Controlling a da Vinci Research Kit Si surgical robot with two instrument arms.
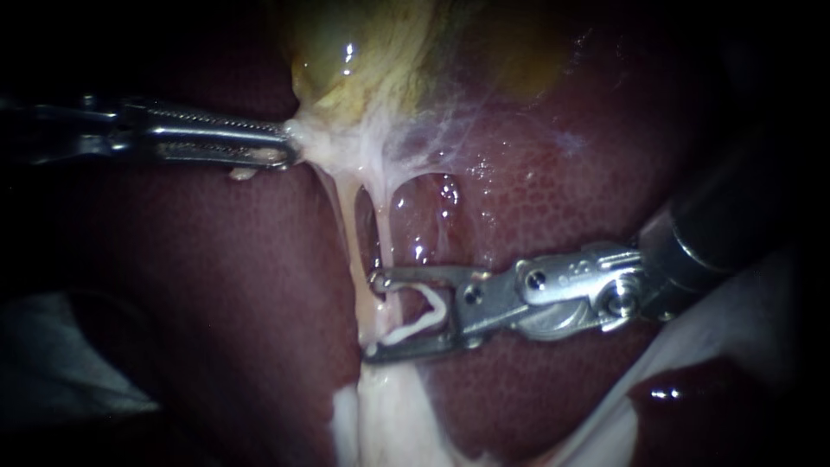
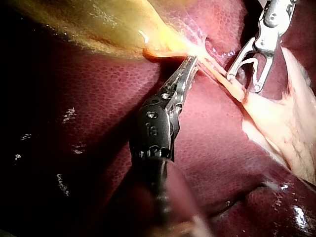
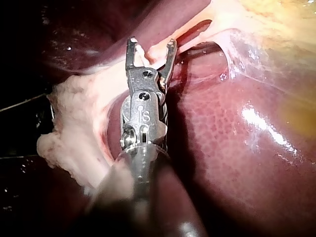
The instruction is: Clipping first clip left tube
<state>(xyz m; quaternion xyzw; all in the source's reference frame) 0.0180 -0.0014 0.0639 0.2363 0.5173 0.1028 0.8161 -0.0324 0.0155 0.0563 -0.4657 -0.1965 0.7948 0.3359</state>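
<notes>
Item 1, my left instrument (image 1: 290, 149): the shaft enters from the left of the endoscope view. Its long ridged jaws are clamped together on the gallbladder (image 1: 372, 52) at its pale lower end. In the left wrist view the same jaws (image 2: 192, 61) pinch that tissue where the yellow sac narrows.

Item 2, my right instrument (image 1: 373, 316): it enters from the right. Its 2 jaws stand well apart and are not closed on anything. 1 jaw lies above and 1 below the pale tissue at their tips. In the right wrist view (image 3: 151, 49) pale tissue shows in the gap between the 2 tips.

Item 3, clip (image 1: 415, 327): white and bent open, it sits inside the right instrument's jaws, toward their hinge.

Item 4, left tube (image 1: 350, 233): a pale strand running down from the gallbladder's lower end across the liver (image 1: 216, 285). It meets the tips of the right instrument's jaws. I cannot tell how far into the gap it reaches.

Item 5, right tube (image 1: 386, 233): a thinner strand just beside the left tube, with a dark window of liver between the 2. Its lower part passes behind the upper jaw.

Item 6, fatty tissue (image 1: 389, 415): a whitish mass below the jaws, where the tubes end.
</notes>
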